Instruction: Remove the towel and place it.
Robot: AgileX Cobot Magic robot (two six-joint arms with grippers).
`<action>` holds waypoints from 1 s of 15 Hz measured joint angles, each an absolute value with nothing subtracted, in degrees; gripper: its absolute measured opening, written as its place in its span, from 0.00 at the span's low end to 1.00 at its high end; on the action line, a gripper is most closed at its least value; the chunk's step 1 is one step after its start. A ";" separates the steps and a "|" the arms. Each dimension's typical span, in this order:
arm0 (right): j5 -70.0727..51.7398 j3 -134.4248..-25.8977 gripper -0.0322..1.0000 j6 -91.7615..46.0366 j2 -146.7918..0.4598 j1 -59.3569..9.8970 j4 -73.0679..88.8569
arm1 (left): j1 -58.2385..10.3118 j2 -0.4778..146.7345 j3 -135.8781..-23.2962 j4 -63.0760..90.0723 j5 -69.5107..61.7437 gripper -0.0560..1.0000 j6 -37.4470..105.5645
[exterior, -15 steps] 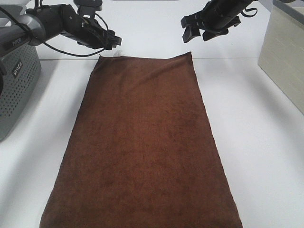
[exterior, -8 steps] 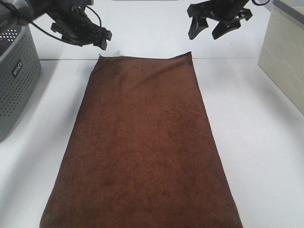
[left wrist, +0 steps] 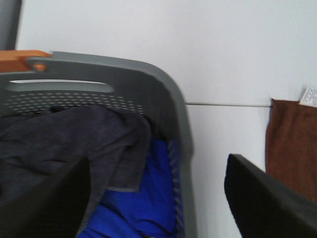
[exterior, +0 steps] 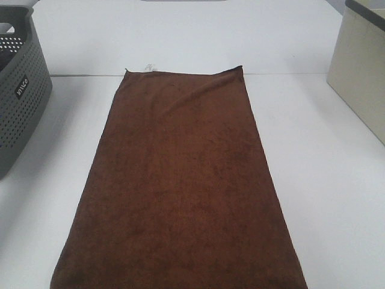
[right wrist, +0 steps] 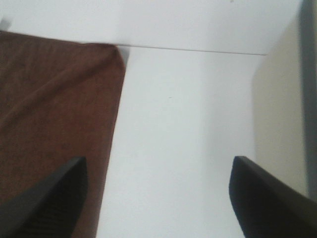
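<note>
Both grippers, left gripper [left wrist: 156, 198] and right gripper [right wrist: 158, 198], hang spread and empty; the towel [exterior: 180, 186] lies flat on the tabletop [exterior: 325, 168], so placing looks done.

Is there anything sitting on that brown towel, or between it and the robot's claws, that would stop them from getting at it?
Nothing visible does. The towel lies flat on the white table with nothing on top of it. The grey basket and the beige box stand off to its sides. The wrist views show open jaws, the left above the grey basket and the right above bare table beside the towel.
</note>
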State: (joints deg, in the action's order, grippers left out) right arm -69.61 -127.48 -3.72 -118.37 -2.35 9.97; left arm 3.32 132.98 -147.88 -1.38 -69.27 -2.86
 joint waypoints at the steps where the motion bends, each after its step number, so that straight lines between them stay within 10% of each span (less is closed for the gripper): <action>1: -69.67 -126.97 0.77 -3.50 -116.31 -1.15 9.40 | 5.56 130.58 -146.85 -0.63 -69.27 0.71 -2.75; 15: -57.41 -47.44 0.76 -1.26 -33.52 -0.57 7.33 | 9.11 50.76 -56.04 -1.20 -59.13 0.71 2.98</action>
